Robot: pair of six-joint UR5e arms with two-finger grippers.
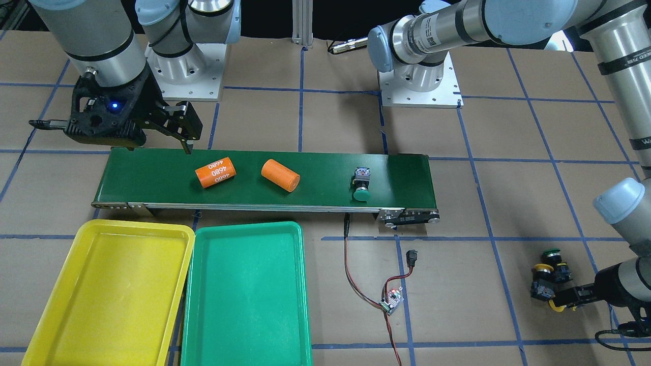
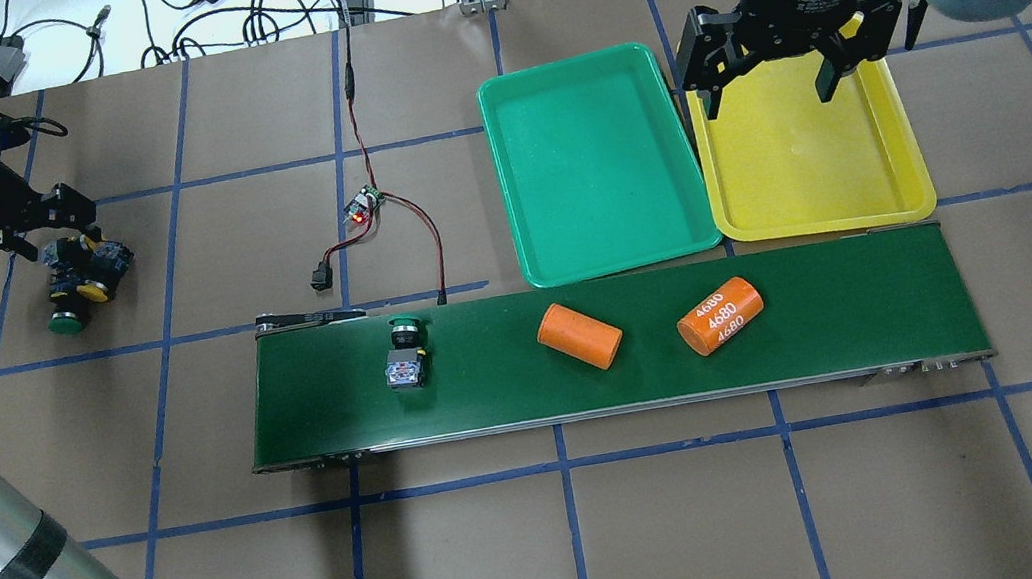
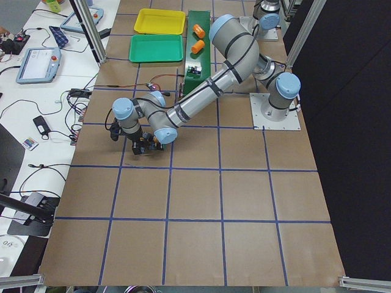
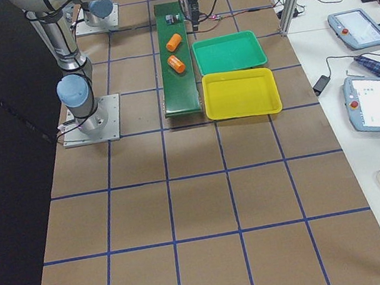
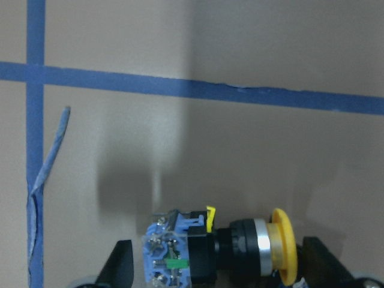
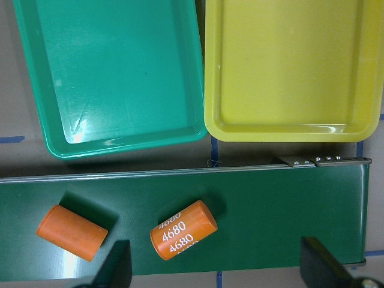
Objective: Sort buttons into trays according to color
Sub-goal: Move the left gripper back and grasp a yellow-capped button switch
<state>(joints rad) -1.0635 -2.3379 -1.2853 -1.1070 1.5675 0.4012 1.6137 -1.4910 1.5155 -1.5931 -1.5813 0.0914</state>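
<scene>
Down low, left end effector brackets yellow button, unclosed; right end effector hangs spread, empty.

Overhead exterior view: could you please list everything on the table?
conveyor belt: one, dark green, mid-table
green button: one, on the belt's robot-left end
loose buttons: three, two yellow, one green, clustered off the belt
orange cylinders: two, on the belt
green tray: one, beside the belt
yellow tray: one, next to the green tray
circuit board: one, red-black wires, near the belt
left gripper: jaws open around a yellow button
right gripper: jaws open, near the yellow tray
</scene>
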